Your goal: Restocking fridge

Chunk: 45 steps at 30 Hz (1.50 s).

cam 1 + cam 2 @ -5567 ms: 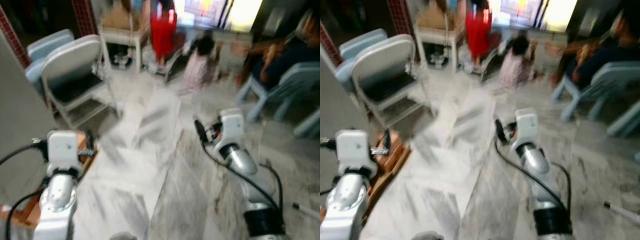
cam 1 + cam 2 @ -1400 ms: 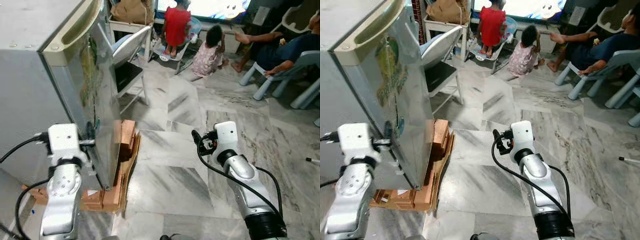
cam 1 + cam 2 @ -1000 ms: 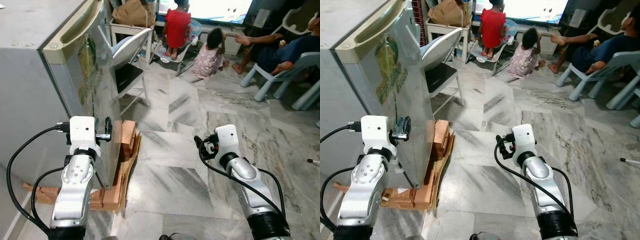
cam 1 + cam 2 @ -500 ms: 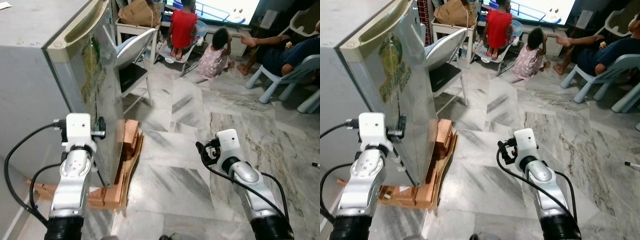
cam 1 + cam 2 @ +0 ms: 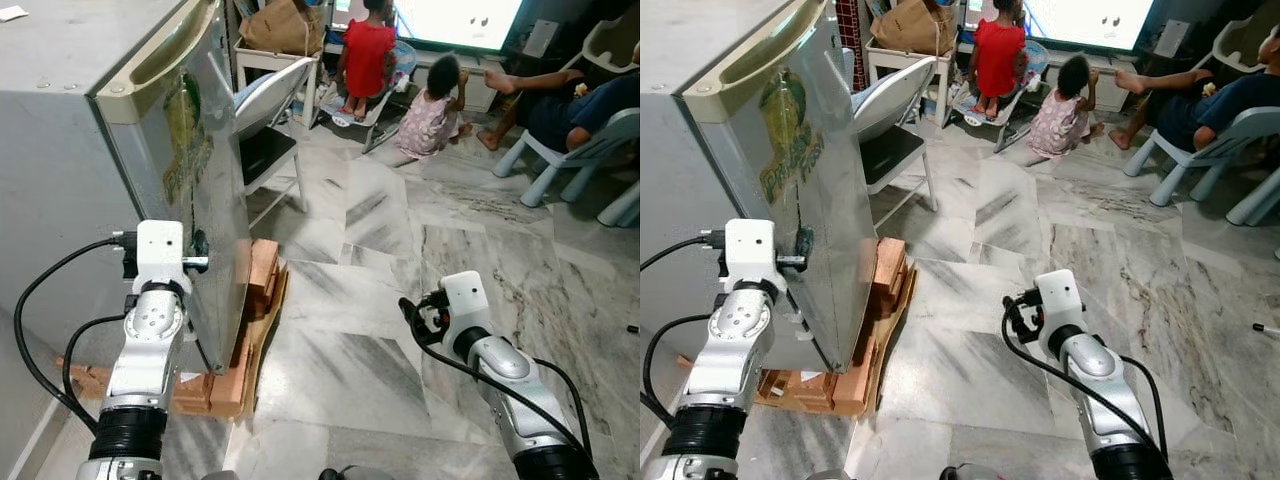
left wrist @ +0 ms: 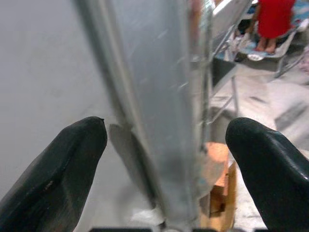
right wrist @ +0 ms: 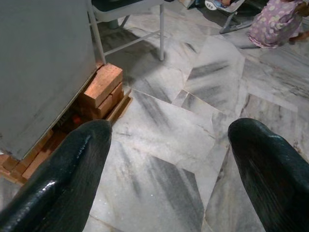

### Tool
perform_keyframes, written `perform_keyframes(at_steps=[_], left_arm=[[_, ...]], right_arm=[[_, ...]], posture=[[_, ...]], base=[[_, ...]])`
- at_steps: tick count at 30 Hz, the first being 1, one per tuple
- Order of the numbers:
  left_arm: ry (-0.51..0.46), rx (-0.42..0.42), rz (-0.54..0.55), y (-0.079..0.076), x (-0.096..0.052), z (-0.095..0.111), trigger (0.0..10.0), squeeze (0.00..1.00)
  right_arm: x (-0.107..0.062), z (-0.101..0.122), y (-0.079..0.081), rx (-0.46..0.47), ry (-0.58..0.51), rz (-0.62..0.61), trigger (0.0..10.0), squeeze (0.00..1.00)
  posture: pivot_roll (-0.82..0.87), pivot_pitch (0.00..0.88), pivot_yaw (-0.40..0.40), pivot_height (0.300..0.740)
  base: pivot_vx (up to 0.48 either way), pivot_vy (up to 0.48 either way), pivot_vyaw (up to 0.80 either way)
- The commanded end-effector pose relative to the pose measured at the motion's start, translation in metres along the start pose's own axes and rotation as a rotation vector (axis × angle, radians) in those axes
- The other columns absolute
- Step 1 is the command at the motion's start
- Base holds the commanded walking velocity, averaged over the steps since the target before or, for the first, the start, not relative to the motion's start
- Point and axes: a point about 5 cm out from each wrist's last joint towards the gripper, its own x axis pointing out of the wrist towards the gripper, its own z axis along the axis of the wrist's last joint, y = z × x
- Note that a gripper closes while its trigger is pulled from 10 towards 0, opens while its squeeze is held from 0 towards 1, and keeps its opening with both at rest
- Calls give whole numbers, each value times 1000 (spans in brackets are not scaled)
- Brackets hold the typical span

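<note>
The green and yellow sticker (image 5: 790, 135) on the fridge door (image 5: 830, 240) carries lettering too skewed to read.

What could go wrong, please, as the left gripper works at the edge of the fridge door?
The left gripper is open astride the door edge of the fridge; its fingers might slip off. The fridge stands on stacked bricks, so a hard pull could rock it. The folding chair nearby may block the door's swing.

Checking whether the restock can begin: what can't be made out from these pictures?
- Inside of the fridge: hidden in both eye views behind its closed door.
- Items to restock: none can be made out.
- Left gripper: open astride the door's edge; contact unclear in its wrist view.
- Bricks under the fridge: partly covered by it.
</note>
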Motion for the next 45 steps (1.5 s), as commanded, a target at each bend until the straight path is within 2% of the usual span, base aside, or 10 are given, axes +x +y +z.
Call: perform_keyframes(at_steps=[1,6,21,27,29,31,34,38,41,45], left_arm=[[-9,9,5,0,2,2,10000,0],[-4,8,-15,-4,3,1,10000,0],[-50,-30,-220,-43,15,22,10000,0],[-94,-25,-424,-91,6,45,10000,0],[-190,26,-668,-134,-17,67,10000,0],[-292,-9,-915,-184,-55,99,10000,0],[-325,-44,-949,-197,-63,114,10000,0],[-330,-62,-862,-185,-46,118,10000,0],[-308,-110,-755,-161,-29,115,10000,0],[-282,-90,-626,-127,-19,102,10000,0]], right_arm=[[-3,6,-3,-4,-14,-6,10000,0],[-2,6,-2,-4,-10,3,10000,0],[-1,1,0,-6,22,14,10000,0],[-2,-15,-3,-85,141,20,10000,0],[-5,-23,-7,-92,177,16,10000,0],[-9,-30,-9,-100,208,25,10000,0],[-10,-30,-8,-98,204,36,10000,0],[-10,-28,-7,-98,193,50,10000,0],[-9,-28,-6,-87,187,51,10000,0],[-7,-22,-7,-82,126,35,10000,0]], posture=[[0,0,-64,740],[2,0,-64,740],[12,0,-59,740],[16,0,-62,740],[28,0,-64,740],[34,0,-64,740],[28,0,-64,740],[25,0,-60,740],[27,0,-57,740],[27,0,-56,740]], base=[[0,0,0],[0,0,0],[0,0,0],[0,0,0],[0,0,0],[0,0,0],[0,0,0],[0,0,0],[0,0,0],[0,0,0]])
